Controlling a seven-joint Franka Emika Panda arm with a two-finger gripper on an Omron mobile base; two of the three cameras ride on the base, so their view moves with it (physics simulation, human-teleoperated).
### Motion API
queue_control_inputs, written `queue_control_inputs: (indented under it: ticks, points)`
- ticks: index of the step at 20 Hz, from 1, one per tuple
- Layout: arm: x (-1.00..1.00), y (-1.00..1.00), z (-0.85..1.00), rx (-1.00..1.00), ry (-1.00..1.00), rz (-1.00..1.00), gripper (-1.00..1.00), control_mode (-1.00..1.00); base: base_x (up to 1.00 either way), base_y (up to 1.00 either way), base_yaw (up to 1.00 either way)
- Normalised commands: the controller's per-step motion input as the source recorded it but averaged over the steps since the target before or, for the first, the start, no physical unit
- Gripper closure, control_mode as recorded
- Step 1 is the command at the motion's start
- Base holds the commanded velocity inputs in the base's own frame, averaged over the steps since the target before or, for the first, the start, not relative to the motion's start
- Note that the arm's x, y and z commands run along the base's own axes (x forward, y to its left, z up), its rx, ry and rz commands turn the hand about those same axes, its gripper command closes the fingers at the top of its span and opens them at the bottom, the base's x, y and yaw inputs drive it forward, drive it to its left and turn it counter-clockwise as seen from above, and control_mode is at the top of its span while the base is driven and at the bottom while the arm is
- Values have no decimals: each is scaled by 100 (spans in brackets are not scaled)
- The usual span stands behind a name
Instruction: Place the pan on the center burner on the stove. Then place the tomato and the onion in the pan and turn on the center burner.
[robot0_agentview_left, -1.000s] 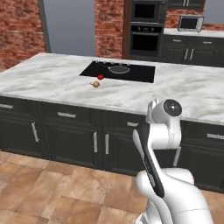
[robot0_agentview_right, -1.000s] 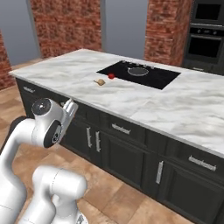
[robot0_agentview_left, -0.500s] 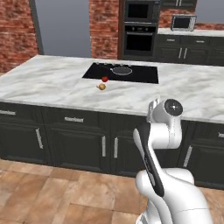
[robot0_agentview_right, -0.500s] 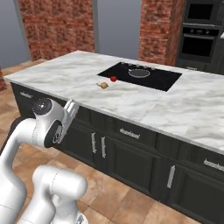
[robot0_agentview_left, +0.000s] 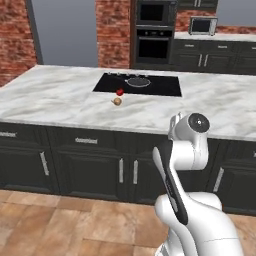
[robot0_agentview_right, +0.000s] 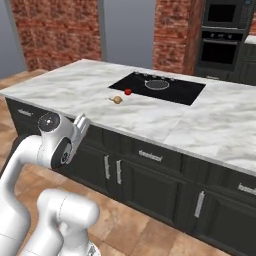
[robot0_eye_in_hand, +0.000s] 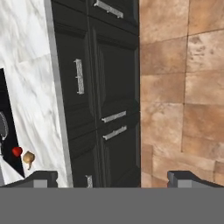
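The pan (robot0_agentview_left: 138, 81) lies on the black stove (robot0_agentview_left: 165, 87), near the middle of the glass toward its back; the burner rings are too faint to tell which is under it. The red tomato (robot0_agentview_left: 120, 92) sits at the stove's front edge. The tan onion (robot0_agentview_left: 117, 101) rests just in front of it on the marble. From the other side the pan (robot0_agentview_right: 157, 84), tomato (robot0_agentview_right: 128, 92) and onion (robot0_agentview_right: 117, 100) line up the same way. My gripper (robot0_eye_in_hand: 113, 179) is open and empty, held low beside the island's front, well short of the tomato (robot0_eye_in_hand: 16, 152) and onion (robot0_eye_in_hand: 29, 158).
The marble island counter (robot0_agentview_left: 60, 95) has dark cabinet doors with silver handles (robot0_agentview_left: 120, 170) below. The folded arm (robot0_agentview_left: 190, 145) stands in front of them on a brown tile floor (robot0_agentview_left: 75, 220). Wall ovens (robot0_agentview_left: 152, 30) and a microwave (robot0_agentview_left: 202, 25) stand behind.
The whole scene has shifted in both base views, so the base has driven; the stove and its things now sit more to the right. The arm keeps its folded pose, gripper still open.
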Motion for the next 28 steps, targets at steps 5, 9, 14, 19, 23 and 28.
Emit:
queue_control_inputs:
  ticks: [5,9,14,19,23,28]
  points:
    - [0,0,0,0,0,0,-100,100,51,27,-9]
    - [0,0,0,0,0,0,-100,100,51,28,-10]
    - [0,0,0,0,0,0,-100,100,53,25,-9]
    - [0,0,0,0,0,0,-100,100,52,18,-7]
    - [0,0,0,0,0,0,-100,100,49,16,-7]
    - [0,0,0,0,0,0,-100,100,54,34,-11]
